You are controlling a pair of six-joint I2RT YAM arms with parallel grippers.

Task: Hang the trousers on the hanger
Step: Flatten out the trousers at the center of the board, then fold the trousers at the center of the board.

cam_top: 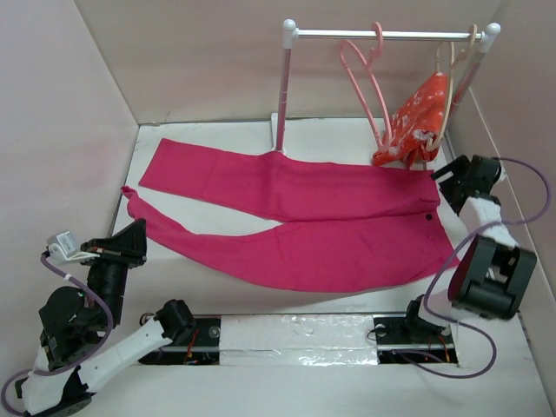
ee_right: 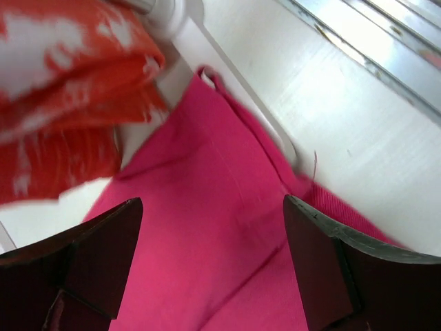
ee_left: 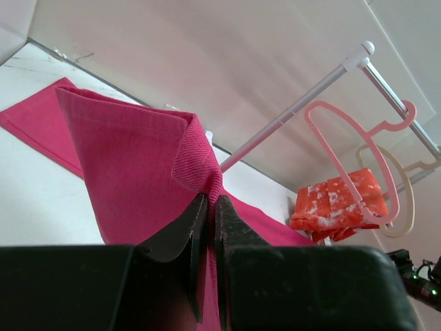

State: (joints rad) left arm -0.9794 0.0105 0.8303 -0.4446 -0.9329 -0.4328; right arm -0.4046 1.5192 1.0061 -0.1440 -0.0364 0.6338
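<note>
Magenta trousers (cam_top: 295, 217) lie spread, one cuff pinched in the left hand (ee_left: 208, 201), right hand (ee_right: 212, 207) splayed over the waistband.

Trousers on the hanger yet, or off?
Off. The trousers lie spread on the table, the hanger hangs bare on the rail; the left gripper has jaws shut on one leg end.

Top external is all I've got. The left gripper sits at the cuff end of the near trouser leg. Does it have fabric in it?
Observer: Yes. The left wrist view shows the left gripper shut on a folded edge of the trousers.
Operator: And the right one, by the waistband?
Observer: The right wrist view shows the right gripper open. Its jaws are wide apart over flat waistband fabric, with nothing pinched.
</note>
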